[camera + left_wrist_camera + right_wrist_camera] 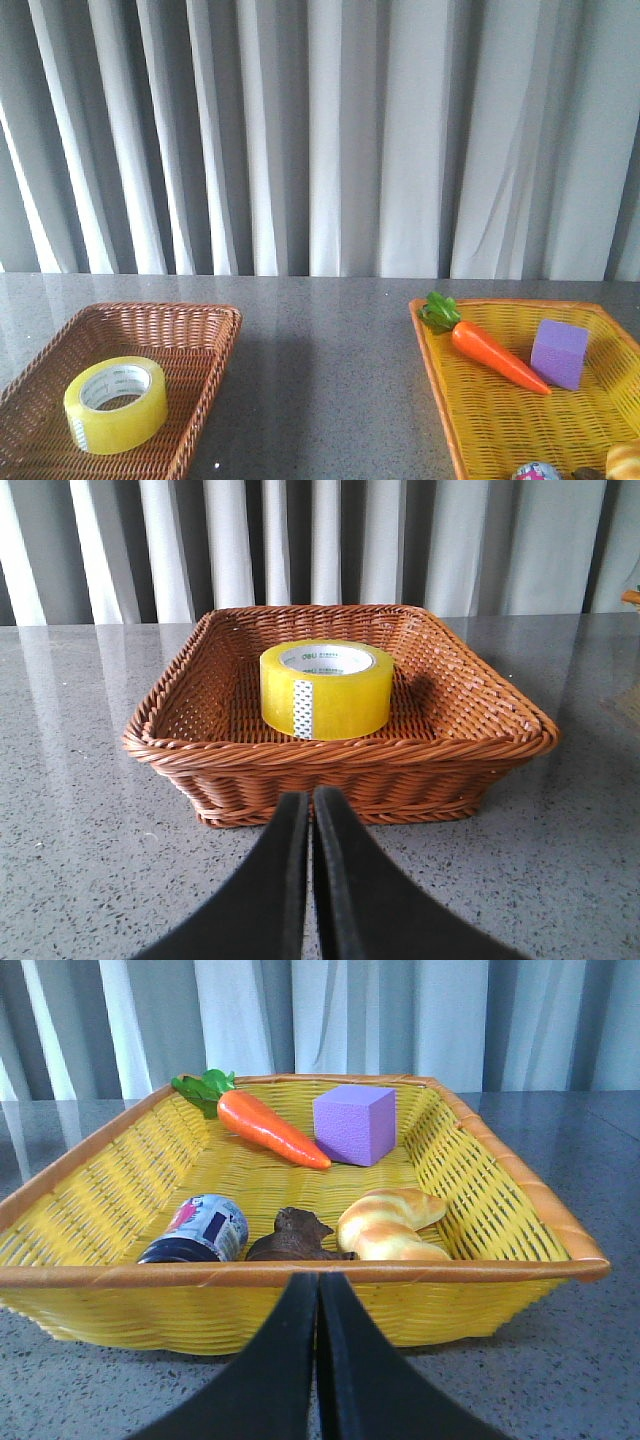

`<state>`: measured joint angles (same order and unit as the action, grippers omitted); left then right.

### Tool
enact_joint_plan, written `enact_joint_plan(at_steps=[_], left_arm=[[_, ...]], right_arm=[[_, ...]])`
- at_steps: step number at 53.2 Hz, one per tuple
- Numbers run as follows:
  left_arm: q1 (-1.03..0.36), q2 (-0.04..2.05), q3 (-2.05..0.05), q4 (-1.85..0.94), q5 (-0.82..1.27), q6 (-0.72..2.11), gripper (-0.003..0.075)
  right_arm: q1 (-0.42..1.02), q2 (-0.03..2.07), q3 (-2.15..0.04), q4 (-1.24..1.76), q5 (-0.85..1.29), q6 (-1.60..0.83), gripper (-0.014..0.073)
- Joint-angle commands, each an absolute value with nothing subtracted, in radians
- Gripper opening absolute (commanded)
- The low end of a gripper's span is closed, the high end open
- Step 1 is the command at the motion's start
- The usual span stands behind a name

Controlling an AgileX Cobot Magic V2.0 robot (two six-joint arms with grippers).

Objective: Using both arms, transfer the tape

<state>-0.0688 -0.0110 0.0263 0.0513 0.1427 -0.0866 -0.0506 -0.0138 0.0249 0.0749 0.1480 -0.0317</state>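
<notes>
The yellow tape [116,403] lies flat in the brown wicker basket [215,345] at the front left of the table. In the left wrist view the tape [326,691] sits in the middle of the basket [340,765]. My left gripper [311,805] is shut and empty, low over the table just short of the basket's near wall. My right gripper [318,1288] is shut and empty, just short of the near wall of the yellow basket [300,1305]. Neither arm shows in the front view.
The yellow basket [440,370] at the front right holds a toy carrot [495,355], a purple cube [559,352], a croissant [390,1222], a dark jar [200,1230] and a brown figure [295,1235]. A grey curtain hangs behind the grey speckled table [330,380].
</notes>
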Motion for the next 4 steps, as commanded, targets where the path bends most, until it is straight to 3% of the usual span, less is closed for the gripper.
enact_joint_plan(at_steps=[1,4], left_arm=[[-0.070,-0.028,0.003,0.041,0.068,-0.093,-0.0006],[-0.070,-0.028,0.003,0.041,0.068,-0.093,-0.0006]], right_arm=[[-0.058,-0.026,0.034,0.074,0.074,-0.032,-0.0009],[-0.058,-0.026,0.034,0.074,0.074,-0.032,-0.0009]])
